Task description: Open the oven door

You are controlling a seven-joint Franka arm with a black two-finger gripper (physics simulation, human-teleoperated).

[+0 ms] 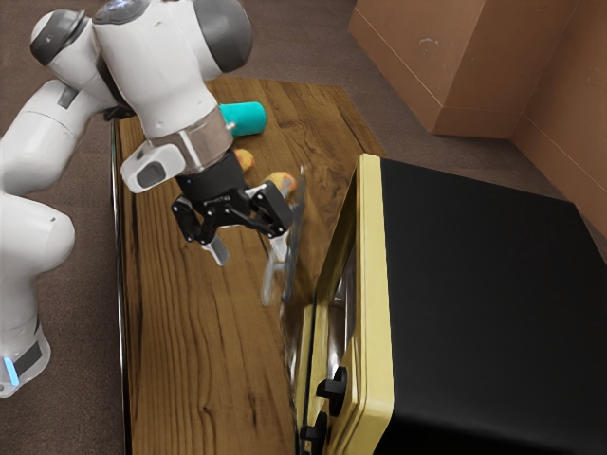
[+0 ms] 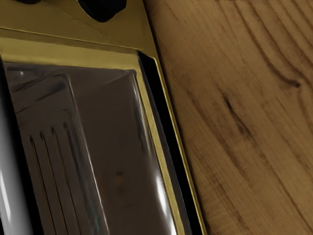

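Observation:
The black gripper (image 1: 248, 248) is open in front of the oven, its two fingers wide apart. The oven (image 1: 484, 294) has a black body and a yellow front frame. A thin, silvery, see-through part (image 1: 293, 237) stands out from its front, with one fingertip close beside it; contact cannot be told. In the wrist view, the oven door's glass (image 2: 117, 147) sits inside a yellow border, and a silvery handle bar (image 2: 9, 181) runs along the far side from the table. A black strip lies along the border's table side. How far the door stands from the body cannot be told.
Black knobs (image 1: 332, 388) sit at the near end of the oven's front. On the wooden table (image 1: 190, 351), a teal cylinder (image 1: 247, 118) and two orange round things (image 1: 282, 180) lie beyond the hand. Brown walls (image 1: 446, 66) stand behind.

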